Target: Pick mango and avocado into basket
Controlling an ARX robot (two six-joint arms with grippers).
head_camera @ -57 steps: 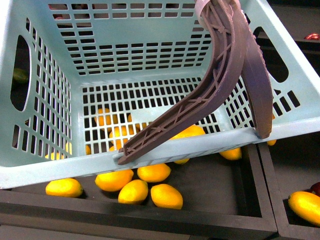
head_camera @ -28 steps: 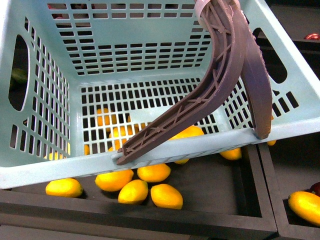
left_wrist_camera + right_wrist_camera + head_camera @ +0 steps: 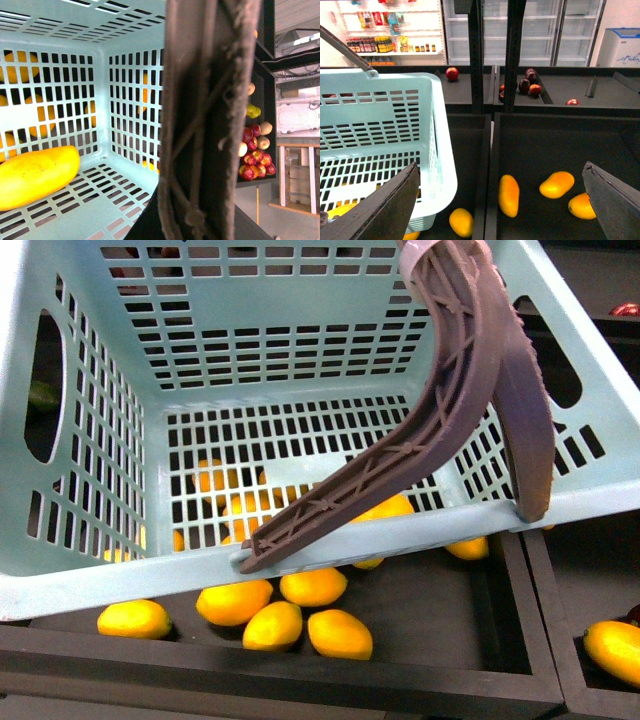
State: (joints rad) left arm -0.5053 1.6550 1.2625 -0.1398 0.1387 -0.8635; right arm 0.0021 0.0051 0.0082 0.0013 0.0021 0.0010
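**Basket over the fruit tray.** The mango (image 3: 35,175) is lying on the floor of the basket (image 3: 120,585), which is tilted above a tray (image 3: 440,610) of loose mangoes (image 3: 338,632). An avocado is being shown. The right end effector (image 3: 500,166) is gaping wide and empty. The left end effector is closed on the basket's handle. Swinging of the basket risks the mango being tipped out.

My basket (image 3: 90,580) was light turquoise plastic with slotted walls and base. It sat tilted in my front view, so its near rim slanted upward toward the right. Its two brown-grey arched handles (image 3: 440,410) rose from that near rim and met close together high over the basket's right side. Seen from my left wrist, the mango (image 3: 35,175) was smooth, oblong and yellow-orange, and it lay on its side on the slotted plastic inside the basket, near a corner.
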